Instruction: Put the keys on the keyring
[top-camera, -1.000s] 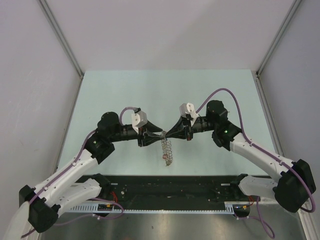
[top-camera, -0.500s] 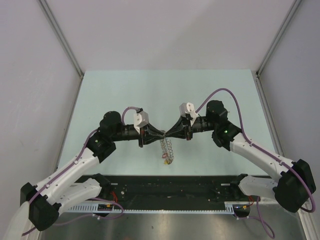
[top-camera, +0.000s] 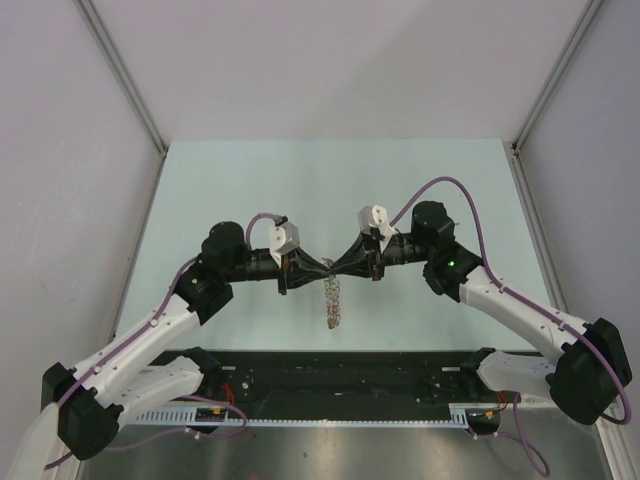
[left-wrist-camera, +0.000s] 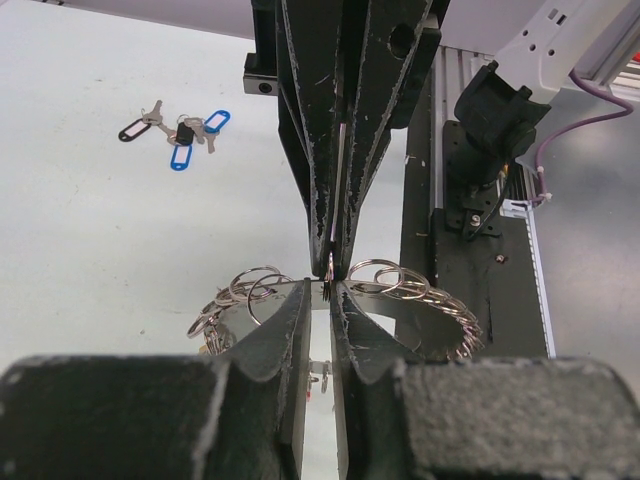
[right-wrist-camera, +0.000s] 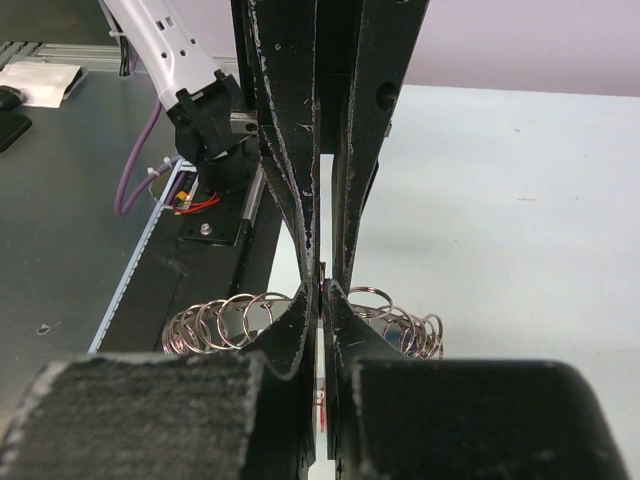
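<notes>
Left arm (top-camera: 140, 345) and right arm (top-camera: 510, 300) meet; tagged keys lie on the table (top-camera: 330, 180) beyond.

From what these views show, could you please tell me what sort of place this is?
Most likely a robotics lab workcell: a pale green table enclosed by plain white panels, and a black mounting rail along its near edge.

Light comes bright and even from overhead, leaving the table (top-camera: 200, 180) pale with only faint shadow beneath my arms (top-camera: 150, 335). At my wrists my own fingers (left-wrist-camera: 280, 340) loom dark, grainy and soft, while the keyring (left-wrist-camera: 405, 282) beyond them glints sharp and the table there washes almost white.
</notes>
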